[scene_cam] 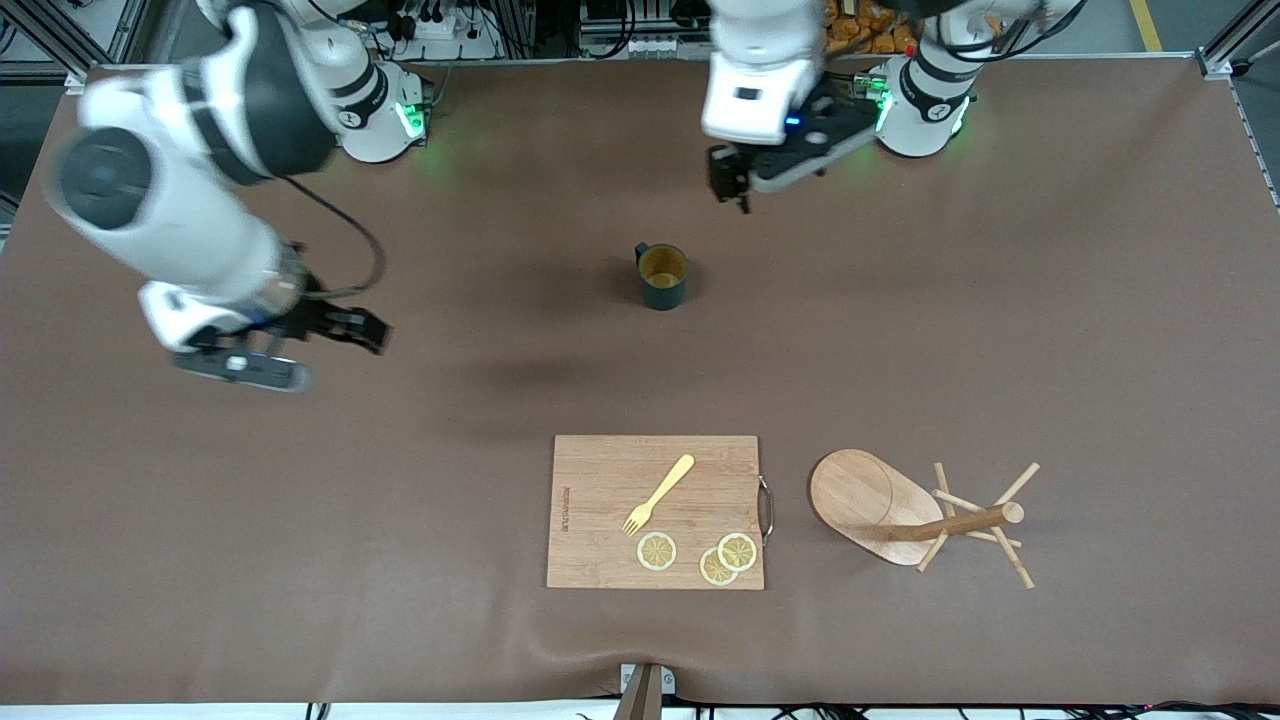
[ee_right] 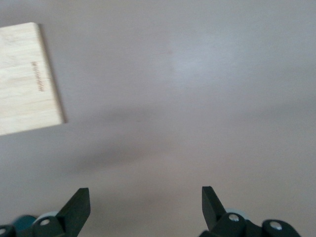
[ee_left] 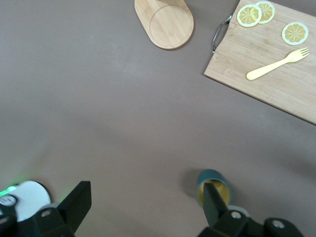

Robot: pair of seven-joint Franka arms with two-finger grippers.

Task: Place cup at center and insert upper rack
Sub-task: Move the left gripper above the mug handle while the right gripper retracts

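1. I see the cup (scene_cam: 661, 276) standing upright on the brown table (scene_cam: 1000, 300), near the middle of it, mustard inside showing and its small handle turned toward the right arm's end; nothing touches it.

2. My left gripper (scene_cam: 737, 187) hangs in the air over bare table just off the cup, on the side of the robots' bases; in the left wrist view its two dark fingers (ee_left: 75, 202) stand wide apart with nothing between them, and the cup (ee_left: 213, 186) shows just past one fingertip.

3. My right gripper (scene_cam: 360, 330) hovers over bare table toward the right arm's end, well apart from the cup; its fingers (ee_right: 78, 207) are spread as wide as the left's and hold nothing (the right wrist view shows only table between them, plus one corner of the board (ee_right: 24, 79)).

4. The upper rack (scene_cam: 915, 512) stands upright, nearer the front camera than the cup and toward the left arm's end; its oval base (scene_cam: 862, 500) lies flat on the table, post and thin pegs rising above it.

5. Just beside the rack sits the cutting board (scene_cam: 600, 520), its metal handle (scene_cam: 766, 509) facing the rack's base; on it lie a yellow fork (scene_cam: 659, 493) and three lemon slices (scene_cam: 737, 551).
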